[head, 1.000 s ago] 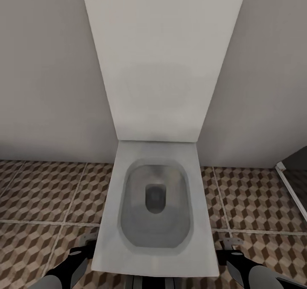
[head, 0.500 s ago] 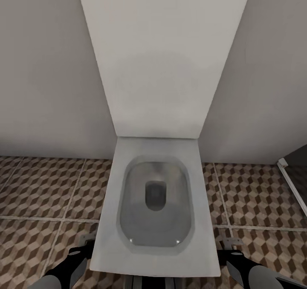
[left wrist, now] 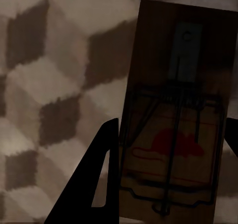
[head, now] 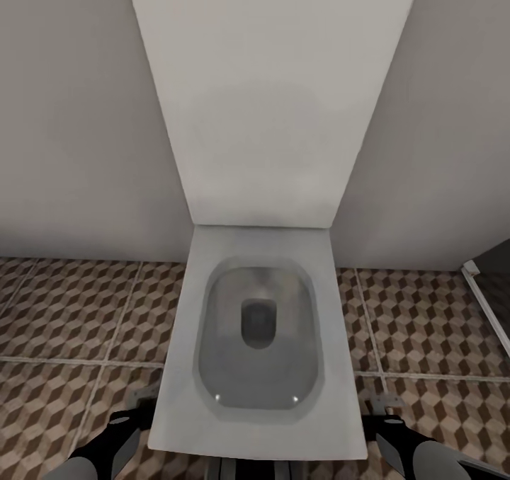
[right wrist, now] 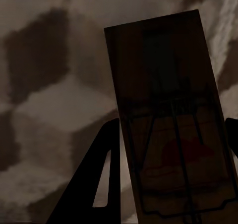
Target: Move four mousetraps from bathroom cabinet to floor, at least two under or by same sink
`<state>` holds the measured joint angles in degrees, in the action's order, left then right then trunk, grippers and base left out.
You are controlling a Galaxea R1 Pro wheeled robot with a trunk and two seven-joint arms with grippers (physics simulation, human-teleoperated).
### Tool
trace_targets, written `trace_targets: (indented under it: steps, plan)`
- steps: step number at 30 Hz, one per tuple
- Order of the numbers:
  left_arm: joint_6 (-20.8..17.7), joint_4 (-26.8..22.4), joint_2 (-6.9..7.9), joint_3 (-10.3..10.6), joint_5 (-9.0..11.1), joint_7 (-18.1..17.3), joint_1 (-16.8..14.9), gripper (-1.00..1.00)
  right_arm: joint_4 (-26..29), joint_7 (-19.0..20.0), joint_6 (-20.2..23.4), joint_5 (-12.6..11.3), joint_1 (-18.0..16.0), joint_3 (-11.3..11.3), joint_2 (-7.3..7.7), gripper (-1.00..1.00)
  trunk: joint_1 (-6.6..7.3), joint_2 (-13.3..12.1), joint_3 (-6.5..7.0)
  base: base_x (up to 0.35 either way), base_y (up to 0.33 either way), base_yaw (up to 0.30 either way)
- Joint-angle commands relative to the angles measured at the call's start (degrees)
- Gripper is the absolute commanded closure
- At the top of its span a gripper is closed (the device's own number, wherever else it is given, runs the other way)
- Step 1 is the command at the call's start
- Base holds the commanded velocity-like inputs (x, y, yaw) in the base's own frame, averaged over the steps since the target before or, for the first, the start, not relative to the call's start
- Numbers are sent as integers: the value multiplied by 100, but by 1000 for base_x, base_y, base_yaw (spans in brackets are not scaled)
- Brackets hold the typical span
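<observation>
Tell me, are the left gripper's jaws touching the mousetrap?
Touching. In the left wrist view the mousetrap sits clamped in the left gripper, jaws against both long edges.

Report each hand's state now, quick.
Left hand: closed on a mousetrap, held over the tiled floor.
Right hand: closed on another mousetrap.

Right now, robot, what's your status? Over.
Left fingers grip a brown wooden mousetrap. Right fingers grip another. White toilet dead ahead.
</observation>
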<state>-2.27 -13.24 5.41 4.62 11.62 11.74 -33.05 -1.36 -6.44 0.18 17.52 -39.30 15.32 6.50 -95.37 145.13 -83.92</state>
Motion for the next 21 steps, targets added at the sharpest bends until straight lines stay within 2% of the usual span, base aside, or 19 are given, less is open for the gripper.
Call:
trace_targets:
  steps: [1,5,21]
  plan:
    - [-28,-12,4,55,42,57,0,100,-14,-16,0,51,-7,39,1,100,-1,3,-26,0,0,0]
    - [-28,-12,2,56,42,57,0,100,-14,-16,0,53,-7,34,0,100,-12,8,-115,0,0,0]
    - [-28,-12,-4,65,42,57,0,100,-14,-14,0,51,-7,38,9,100,-12,8,-115,0,0,0]
